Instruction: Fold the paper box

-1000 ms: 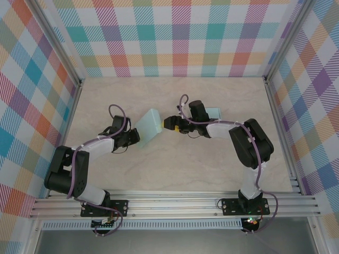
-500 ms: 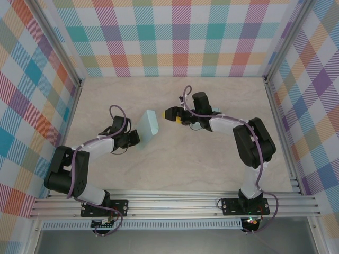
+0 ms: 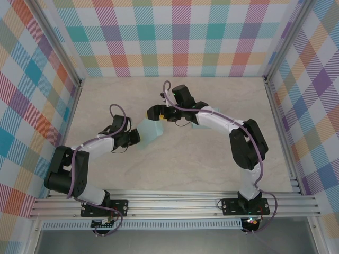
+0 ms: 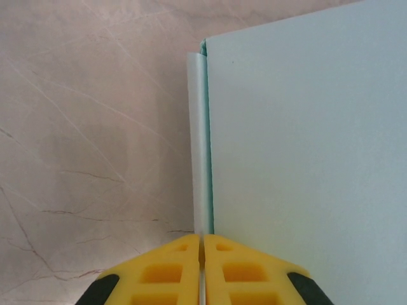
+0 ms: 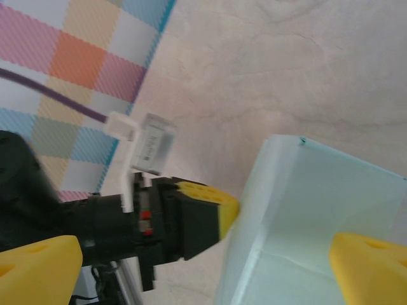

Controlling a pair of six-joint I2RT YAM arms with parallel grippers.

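Note:
The paper box [image 3: 152,132] is pale teal and lies partly flattened on the table left of centre. My left gripper [image 3: 133,138] is shut on the box's left edge. In the left wrist view its yellow fingertips [image 4: 202,240] pinch a thin wall of the paper box [image 4: 305,159]. My right gripper [image 3: 154,112] hovers over the box's far end, open wide with nothing between its fingers. In the right wrist view the right gripper [image 5: 205,254] frames the paper box [image 5: 318,210], and the left gripper [image 5: 226,206] touches that box's edge.
Plaid walls [image 3: 180,37] close in the far side and both flanks of the marbled table [image 3: 175,164]. A metal rail [image 3: 175,203] runs along the near edge. A pale teal piece [image 3: 198,126] peeks out from under the right forearm.
My right gripper has moved left, from the box's right side to above its far end, and its jaws have widened. The box's outline has shifted slightly. The left gripper has held still.

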